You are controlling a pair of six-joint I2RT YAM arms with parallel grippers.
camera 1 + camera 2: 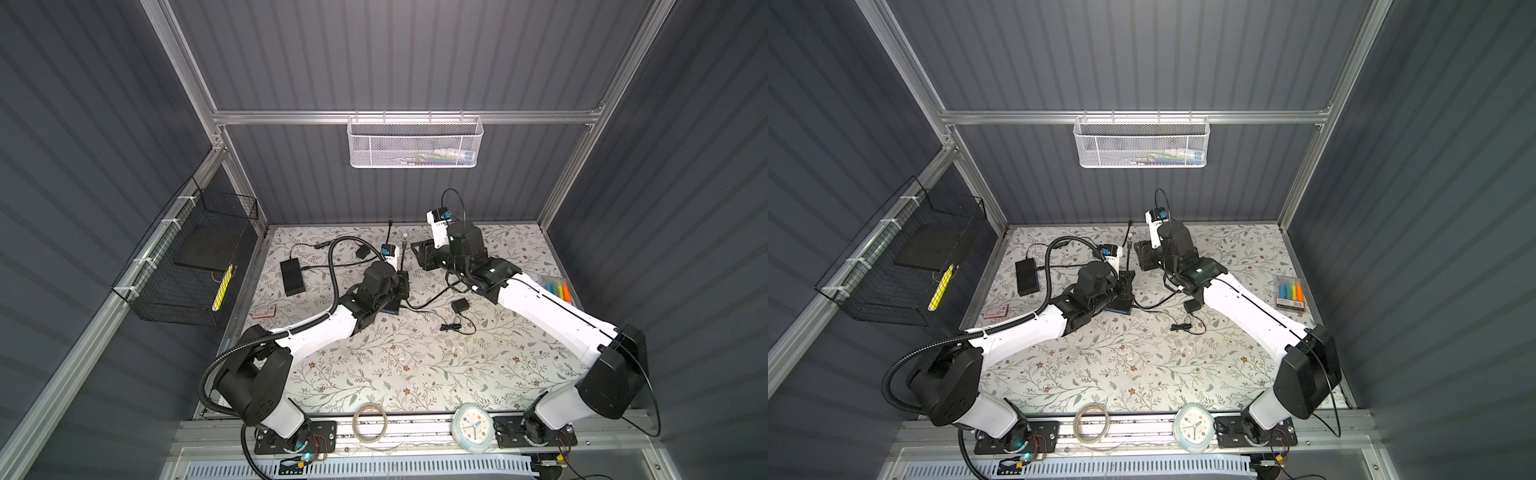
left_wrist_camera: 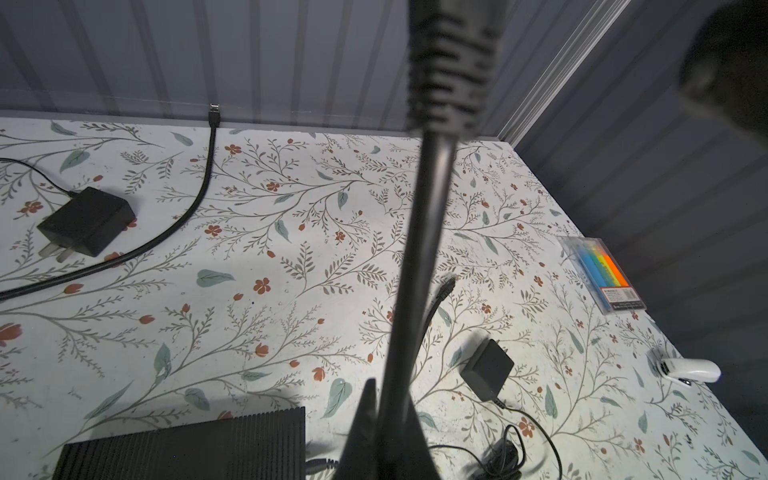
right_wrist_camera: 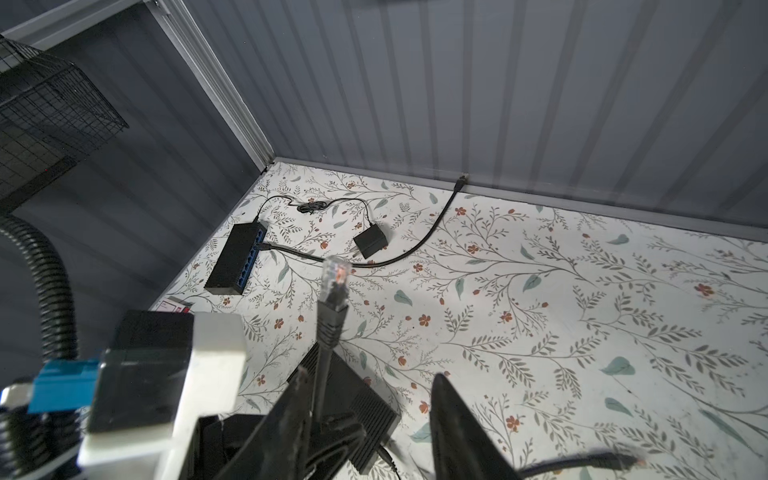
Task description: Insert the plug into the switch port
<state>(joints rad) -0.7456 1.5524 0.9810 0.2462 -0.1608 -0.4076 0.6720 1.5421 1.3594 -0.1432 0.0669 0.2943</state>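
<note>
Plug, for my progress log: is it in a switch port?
No: the plug sticks up on its cable in open air above the table.

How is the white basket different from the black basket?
The white basket hangs on the back rail; the black basket hangs on the left side rail. The white basket is fine mesh; the black basket is open wire grid. Both hang above the table and hold things.

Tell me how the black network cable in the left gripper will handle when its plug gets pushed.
Probably stiff over short lengths: the cable stands up out of the shut left gripper, plug on top, without drooping. A push may bow it, since it is slim. The clear plug looks light and perhaps fragile.
</note>
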